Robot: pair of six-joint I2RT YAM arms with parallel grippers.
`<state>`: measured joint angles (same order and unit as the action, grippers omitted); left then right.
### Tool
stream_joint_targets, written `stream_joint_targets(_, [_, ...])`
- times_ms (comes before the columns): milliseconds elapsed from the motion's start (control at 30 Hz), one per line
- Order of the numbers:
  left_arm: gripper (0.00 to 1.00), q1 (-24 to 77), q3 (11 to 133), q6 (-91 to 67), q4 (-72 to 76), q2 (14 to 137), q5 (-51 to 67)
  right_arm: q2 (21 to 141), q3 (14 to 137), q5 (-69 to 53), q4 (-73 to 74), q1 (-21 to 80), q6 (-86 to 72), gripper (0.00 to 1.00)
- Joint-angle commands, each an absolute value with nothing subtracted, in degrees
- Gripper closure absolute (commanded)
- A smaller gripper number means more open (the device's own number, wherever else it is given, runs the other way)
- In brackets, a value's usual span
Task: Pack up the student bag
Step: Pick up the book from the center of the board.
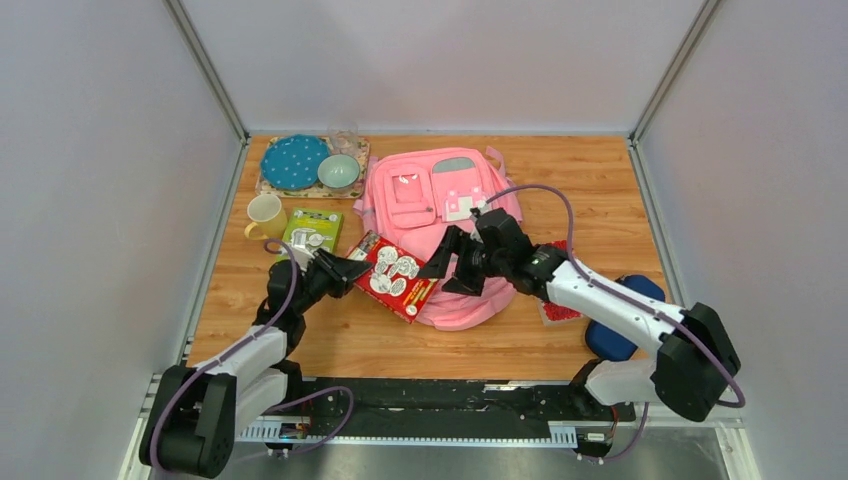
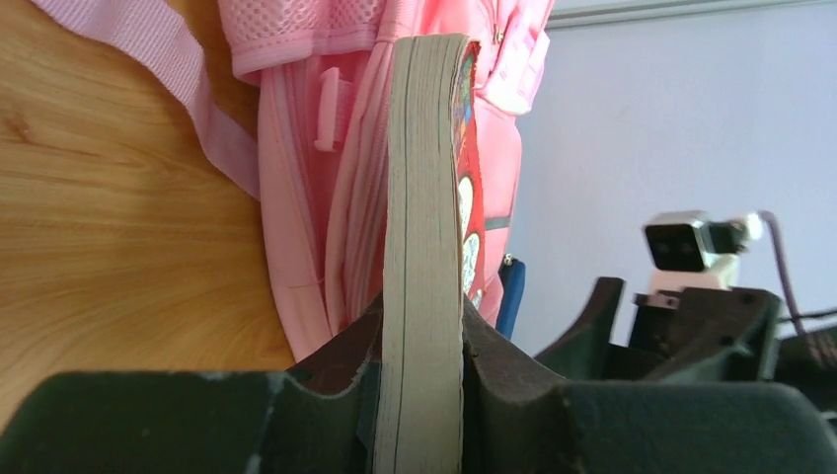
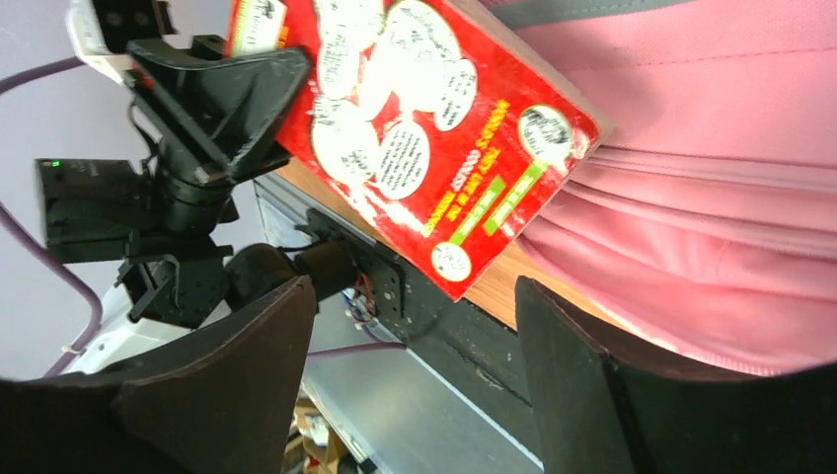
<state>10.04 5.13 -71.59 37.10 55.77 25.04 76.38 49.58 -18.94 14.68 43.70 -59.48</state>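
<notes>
One wrist view shows the left pincer (image 2: 421,318) clamping the book (image 2: 424,148) edge-on.

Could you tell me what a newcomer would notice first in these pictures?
The pink student bag at the centre of the table stands out first. A red book rests against its near-left side, clamped in the left fingers, while the right fingers hover open beside it.

Bright overhead light casts soft shadows on the table (image 1: 600,180); glare spots the student bag (image 1: 420,195); wrist views blur up close.
</notes>
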Motion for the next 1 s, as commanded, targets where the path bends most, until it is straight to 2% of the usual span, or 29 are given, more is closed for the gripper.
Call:
stream_joint_targets(0, [1.00, 10.0, 14.2, -68.7, 25.9, 56.5, 27.7, 69.8, 56.2, -13.5, 29.1, 43.2, -62.0, 0.17])
stream_joint_targets(167, [1.00, 10.0, 17.1, -69.3, 24.3, 53.4, 30.1, 62.6, 53.1, -13.0, 30.5, 43.2, -64.4, 0.15])
stream_joint_targets(367, [1.00, 10.0, 9.0, -73.7, 38.1, 45.5, 30.7, 51.0, 37.9, -12.1, 17.0, 44.3, -65.9, 0.14])
stream_joint_targets(533, [1.00, 10.2, 8.6, -74.8, 35.3, 38.6, 29.5, 44.1, 35.4, -8.7, 14.9, 47.2, -70.8, 0.14])
stream_joint_targets(633, [1.00, 10.2, 7.3, -75.7, 34.4, 35.9, 27.2, 45.3, 34.8, -8.7, 13.2, 48.8, -71.3, 0.13])
stream_joint_targets(733, [1.00, 10.2, 7.0, -77.6, 37.1, 36.3, 28.9, 48.4, 33.6, -11.6, 7.2, 49.8, -72.6, 0.13])
stream_joint_targets(967, [1.00, 10.3, 4.3, -83.2, 42.3, 34.9, 28.3, 52.9, 30.8, -9.9, -6.0, 53.2, -75.0, 0.10])
